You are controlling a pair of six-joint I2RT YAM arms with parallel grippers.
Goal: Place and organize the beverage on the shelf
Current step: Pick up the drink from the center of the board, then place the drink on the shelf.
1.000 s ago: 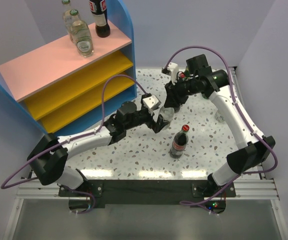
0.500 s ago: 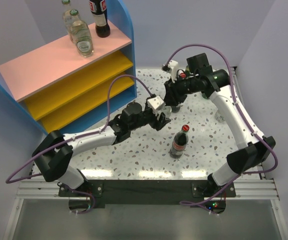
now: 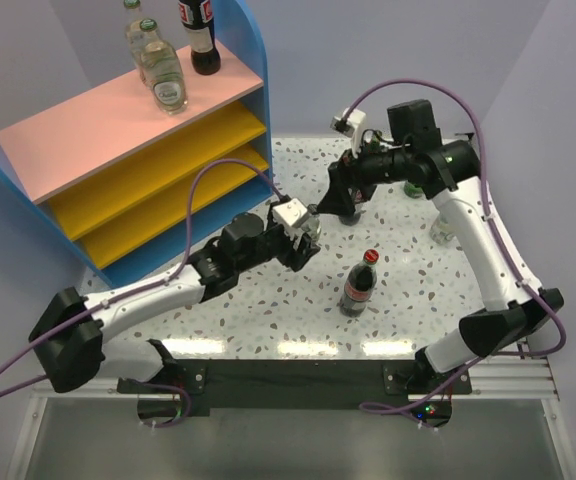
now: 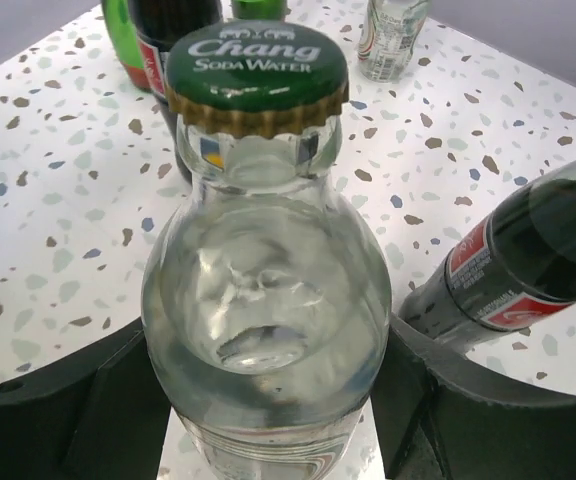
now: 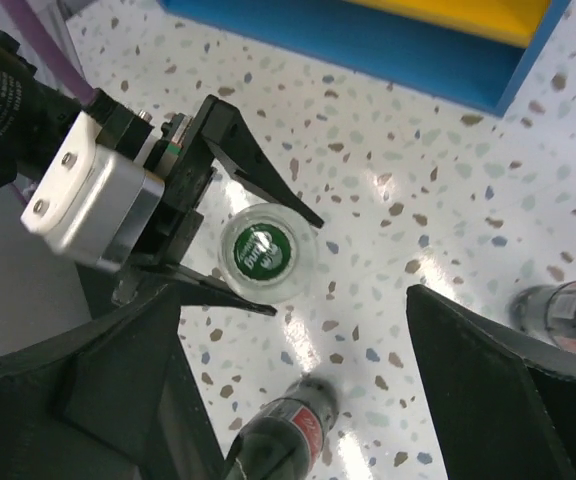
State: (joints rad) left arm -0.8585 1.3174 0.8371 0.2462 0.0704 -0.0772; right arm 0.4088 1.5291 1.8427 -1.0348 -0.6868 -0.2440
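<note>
The shelf (image 3: 88, 125) takes the far left corner. Its pink top board carries a pair of green-capped bottles (image 3: 166, 80) and a red-labelled bottle (image 3: 203, 45) by the right blue panel. The speckled table (image 3: 268, 305) runs from the shelf's foot to the right wall. Over its middle the left gripper (image 3: 308, 235) is closed round the body of a clear bottle (image 4: 268, 300), a dark finger (image 4: 58, 410) pressed to each side and the green Chang cap upright. Whether the bottle's base rests on the table cannot be told. The right gripper (image 5: 293, 298) hangs directly above that cap, jaws spread wide, holding and touching nothing. On the shelf side the nearest edge is the blue panel, well apart from the held bottle. A standing cola bottle (image 3: 358, 285) is near it toward the arm bases, apart from the fingers. Toward the table's far right stand a green bottle (image 4: 118, 30), another cola one (image 4: 173, 45) and a small clear one (image 4: 393, 35).
</note>
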